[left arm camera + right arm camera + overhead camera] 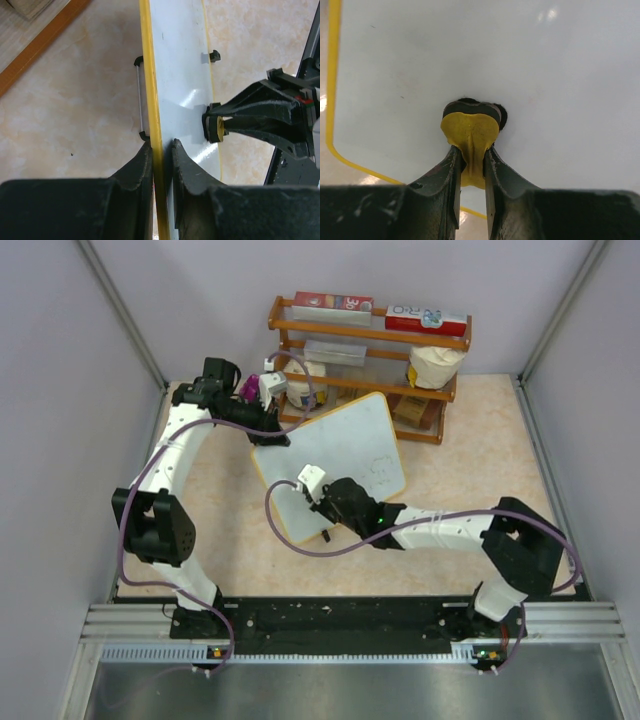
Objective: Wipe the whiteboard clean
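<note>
The whiteboard point(345, 440) is a white board with a yellow frame, held tilted up off the table. Faint marks point(381, 468) show near its right edge. My left gripper point(266, 436) is shut on the board's left edge; in the left wrist view its jaws point(161, 152) pinch the yellow frame point(150, 75). My right gripper point(325, 502) is shut on a yellow eraser with a black felt face point(470, 131), pressed against the white surface point(545, 75). The eraser point(215, 129) and the right gripper also show in the left wrist view.
A wooden shelf rack point(370, 335) with boxes and a white bag point(435, 365) stands right behind the board. A purple object point(250, 388) sits by the left arm's wrist. Grey walls close in on both sides. The board's small black feet point(214, 56) stick out.
</note>
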You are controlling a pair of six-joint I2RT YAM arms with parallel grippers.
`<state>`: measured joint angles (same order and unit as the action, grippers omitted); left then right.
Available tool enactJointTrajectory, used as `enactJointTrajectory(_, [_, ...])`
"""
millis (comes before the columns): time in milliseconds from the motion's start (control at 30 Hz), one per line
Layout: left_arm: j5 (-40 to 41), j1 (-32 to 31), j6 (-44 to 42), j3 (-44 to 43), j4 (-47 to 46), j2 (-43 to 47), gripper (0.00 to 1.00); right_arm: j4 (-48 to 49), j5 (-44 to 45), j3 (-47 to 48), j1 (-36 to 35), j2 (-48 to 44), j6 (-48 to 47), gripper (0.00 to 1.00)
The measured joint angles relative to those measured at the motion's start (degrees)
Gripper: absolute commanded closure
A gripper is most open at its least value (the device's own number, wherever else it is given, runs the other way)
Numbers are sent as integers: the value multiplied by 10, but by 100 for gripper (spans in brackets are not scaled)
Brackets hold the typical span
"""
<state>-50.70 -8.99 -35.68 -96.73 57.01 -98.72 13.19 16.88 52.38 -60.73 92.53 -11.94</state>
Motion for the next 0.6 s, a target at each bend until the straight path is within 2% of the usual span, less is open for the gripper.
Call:
enactJointTrajectory(167, [-1, 0, 0, 2, 0, 3, 100, 1, 0, -37, 41, -34, 0, 100])
enactJointTrajectory(400, [-4, -1, -1, 6, 0, 9, 100, -4, 4, -86, 148, -95, -5, 100])
enactJointTrajectory(600, [-6, -1, -3, 8, 0, 10, 100, 7, 2, -111, 210, -108, -24, 100])
